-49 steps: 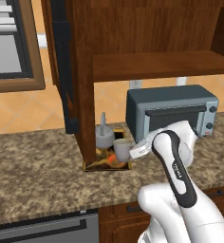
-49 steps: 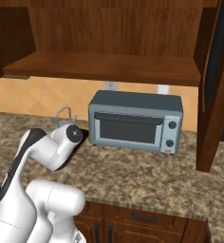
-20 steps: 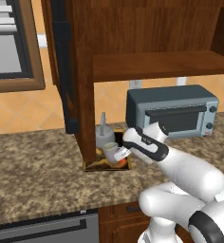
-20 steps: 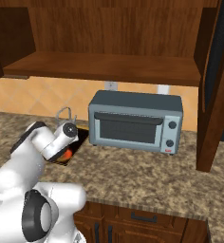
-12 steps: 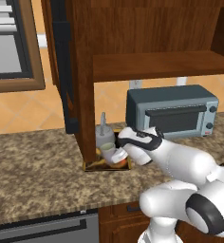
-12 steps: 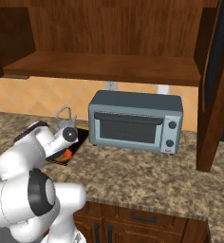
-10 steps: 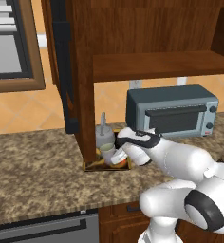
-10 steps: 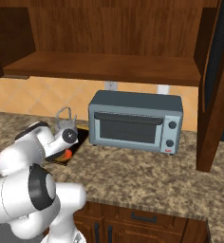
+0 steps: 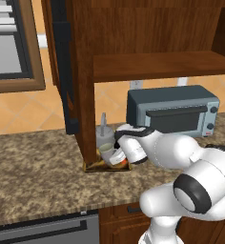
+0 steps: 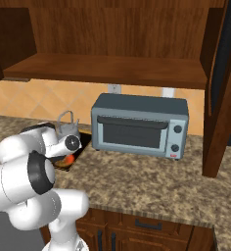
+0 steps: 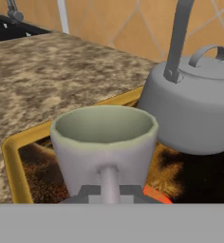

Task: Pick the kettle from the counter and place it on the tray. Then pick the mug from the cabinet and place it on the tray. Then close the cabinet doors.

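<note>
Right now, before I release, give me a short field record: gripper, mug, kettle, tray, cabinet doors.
gripper: shut on the mug's handle, low over the tray
mug: upright, in the grip, over the tray's near part; whether its base touches cannot be told
kettle: upright on the tray, beside the mug
tray: on the counter, left of the toaster oven
cabinet doors: open, not yet closed
</note>
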Robot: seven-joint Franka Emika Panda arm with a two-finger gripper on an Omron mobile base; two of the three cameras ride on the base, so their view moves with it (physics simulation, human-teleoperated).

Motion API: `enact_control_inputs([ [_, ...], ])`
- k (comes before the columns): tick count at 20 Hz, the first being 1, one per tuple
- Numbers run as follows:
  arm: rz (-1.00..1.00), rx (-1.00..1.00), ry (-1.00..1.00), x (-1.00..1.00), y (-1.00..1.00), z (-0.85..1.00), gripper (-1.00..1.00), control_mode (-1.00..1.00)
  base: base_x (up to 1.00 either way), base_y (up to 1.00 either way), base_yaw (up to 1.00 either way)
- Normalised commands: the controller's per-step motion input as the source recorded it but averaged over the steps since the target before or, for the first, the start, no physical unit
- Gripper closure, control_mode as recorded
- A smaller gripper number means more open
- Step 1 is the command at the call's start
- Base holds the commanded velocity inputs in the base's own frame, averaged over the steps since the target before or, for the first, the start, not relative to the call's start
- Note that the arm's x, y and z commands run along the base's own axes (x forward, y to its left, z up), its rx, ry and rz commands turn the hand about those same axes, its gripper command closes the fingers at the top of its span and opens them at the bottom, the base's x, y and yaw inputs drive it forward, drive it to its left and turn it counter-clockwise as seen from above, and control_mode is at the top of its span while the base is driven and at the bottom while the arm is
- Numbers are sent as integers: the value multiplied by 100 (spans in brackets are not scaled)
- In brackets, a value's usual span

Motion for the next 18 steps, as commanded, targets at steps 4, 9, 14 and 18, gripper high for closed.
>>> enact_control_inputs([
  [4,0,0,0,0,-4,-16,100,-100,0,0,0],
  [9,0,0,4,-2,-1,-17,100,-100,0,0,0],
  [14,0,0,11,-7,-4,-17,-100,-100,0,0,0],
  [18,0,0,10,-13,-13,-15,-100,-100,0,0,0],
])
